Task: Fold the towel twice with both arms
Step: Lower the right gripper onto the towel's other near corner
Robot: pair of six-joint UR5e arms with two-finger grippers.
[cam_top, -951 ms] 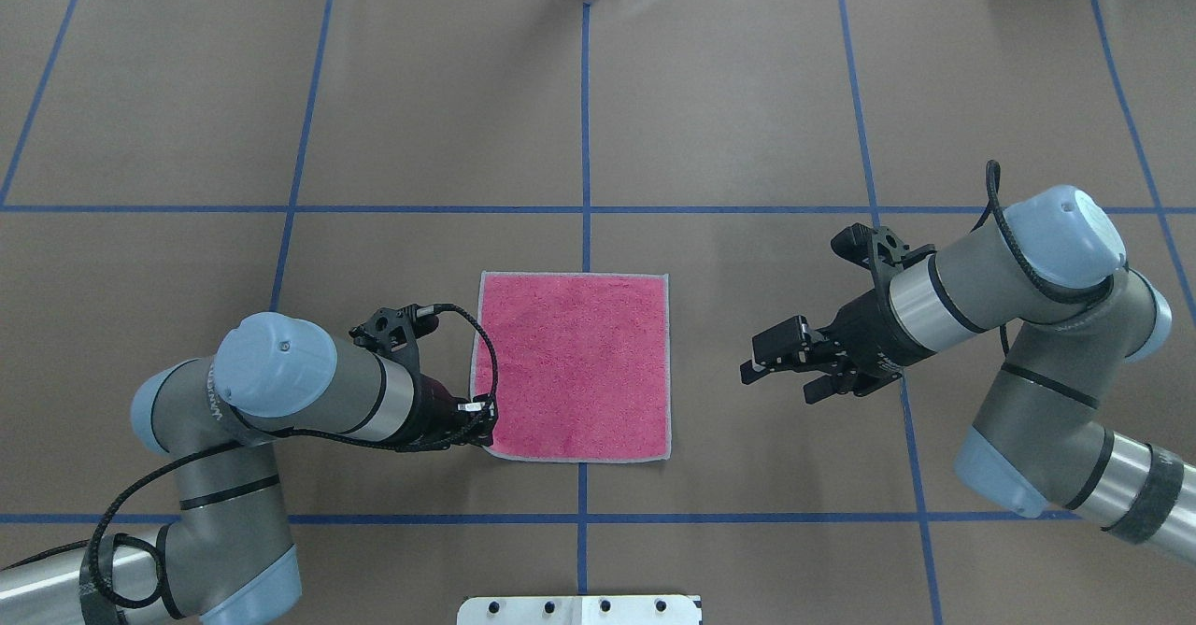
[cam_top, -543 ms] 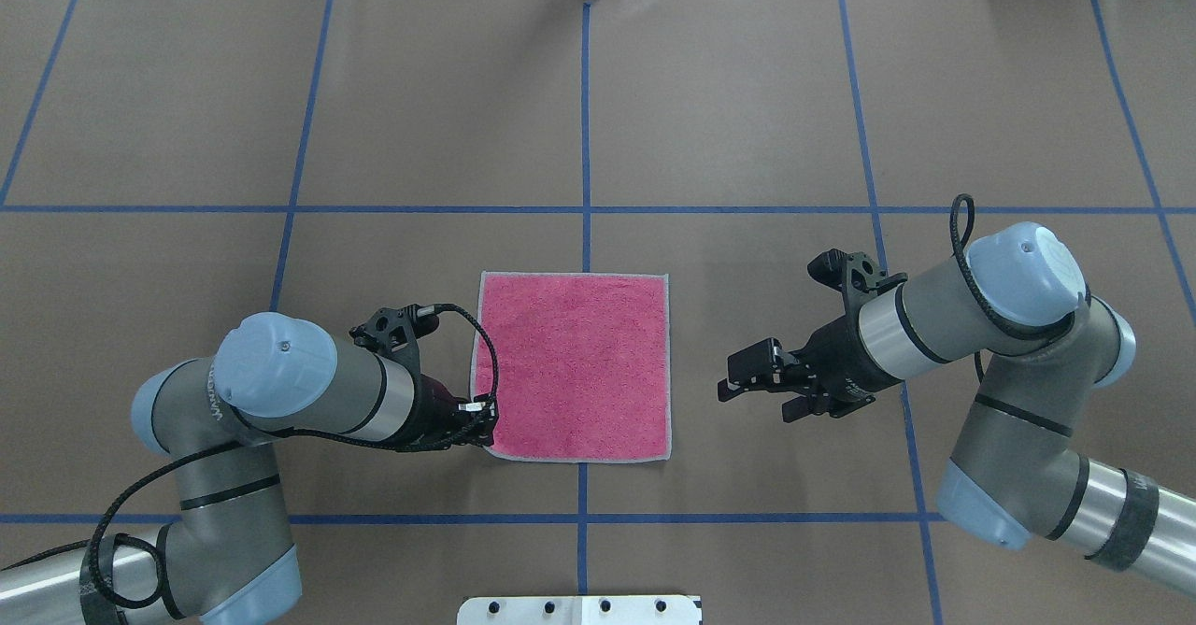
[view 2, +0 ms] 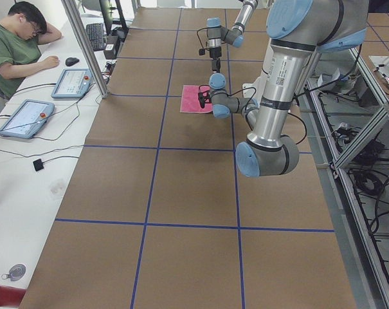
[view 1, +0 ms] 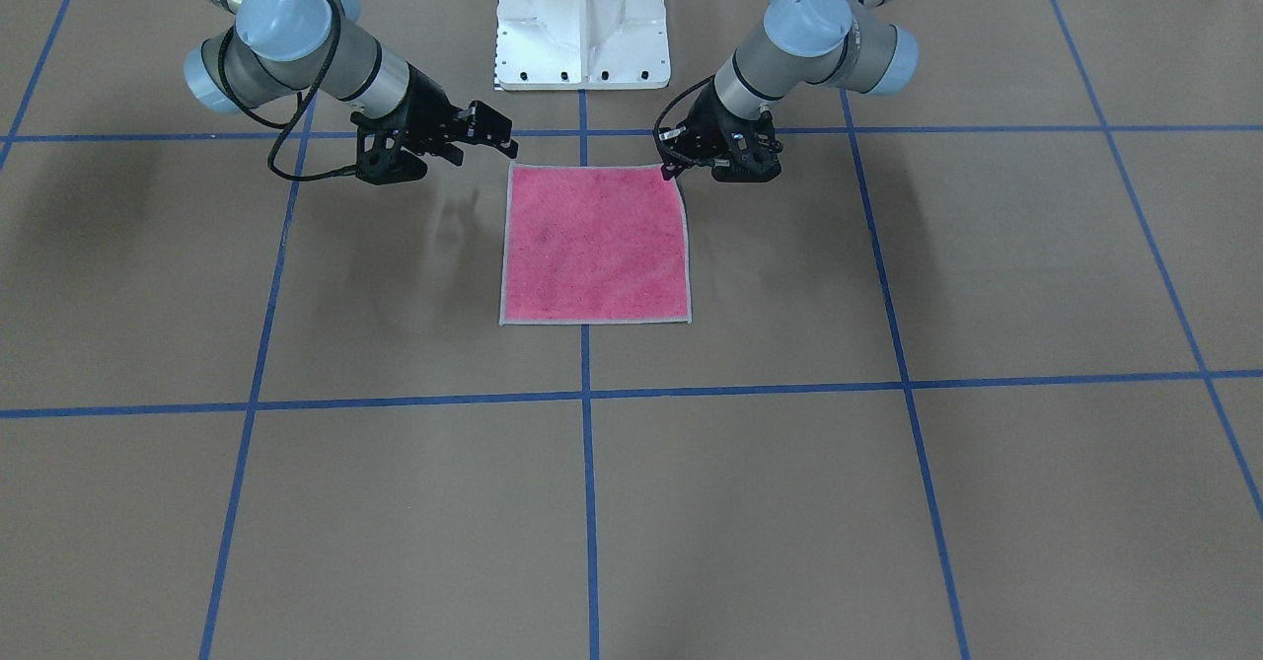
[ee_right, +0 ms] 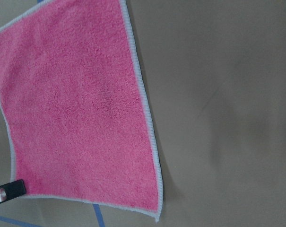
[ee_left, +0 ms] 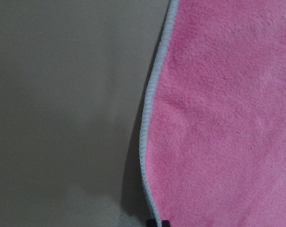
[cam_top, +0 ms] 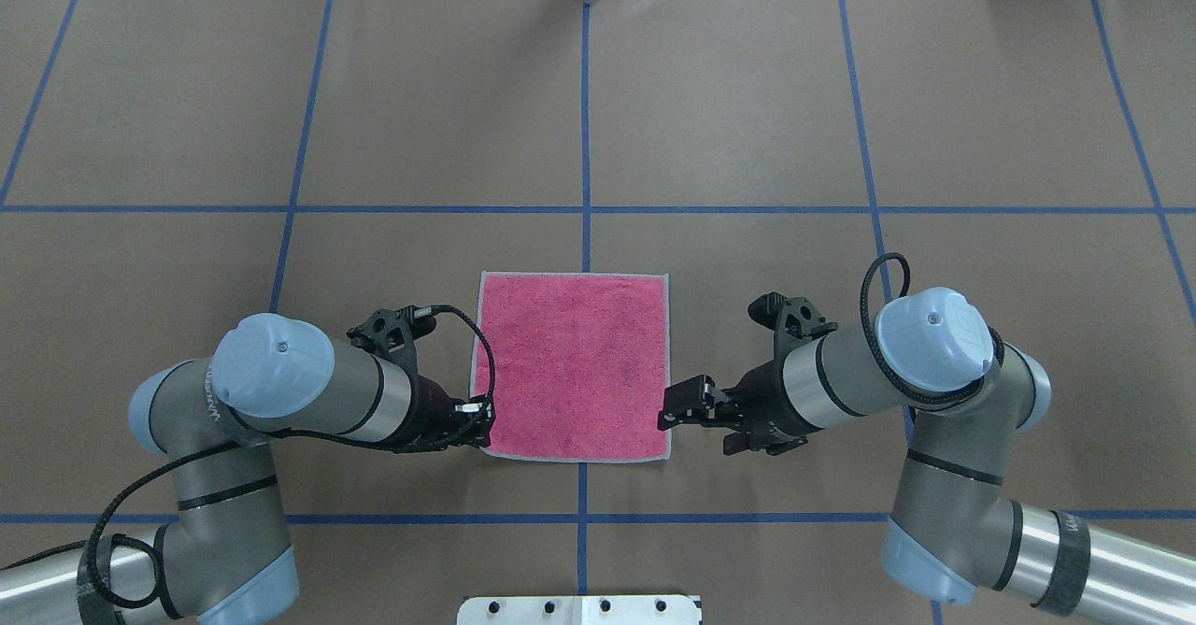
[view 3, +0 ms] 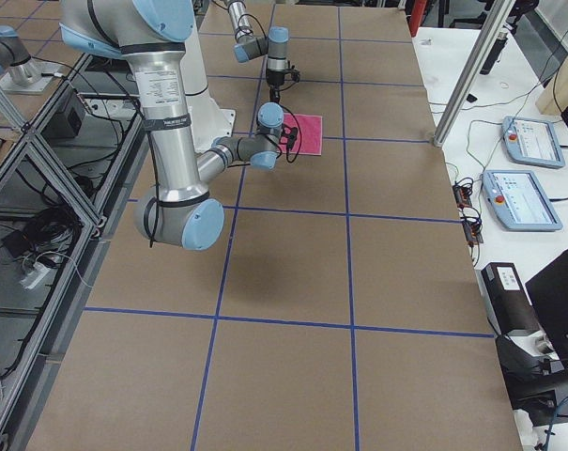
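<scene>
The towel (cam_top: 575, 366) lies flat, pink face up, with light grey edging, at the table's middle; it also shows in the front-facing view (view 1: 595, 244). My left gripper (cam_top: 479, 435) sits low at its near-left corner. In the left wrist view the towel's edge (ee_left: 147, 123) rises slightly toward a fingertip (ee_left: 154, 222) at bottom centre, so it looks shut on the corner. My right gripper (cam_top: 696, 418) is open, just beside the near-right corner, above the table (view 1: 479, 139). The right wrist view shows most of the towel (ee_right: 81, 118) and one finger (ee_right: 8, 191) at its corner.
Brown table cover with blue tape grid lines (cam_top: 584, 518). The white pedestal base (view 1: 582, 19) stands behind the towel on the robot's side. A side bench with tablets (view 2: 72, 82) and a seated operator (view 2: 14, 45) lies beyond the table's far edge.
My right arm has swung in to the left and toward the robot, bringing its open gripper from well right of the towel to the near-right corner. The left arm and towel have not moved.
</scene>
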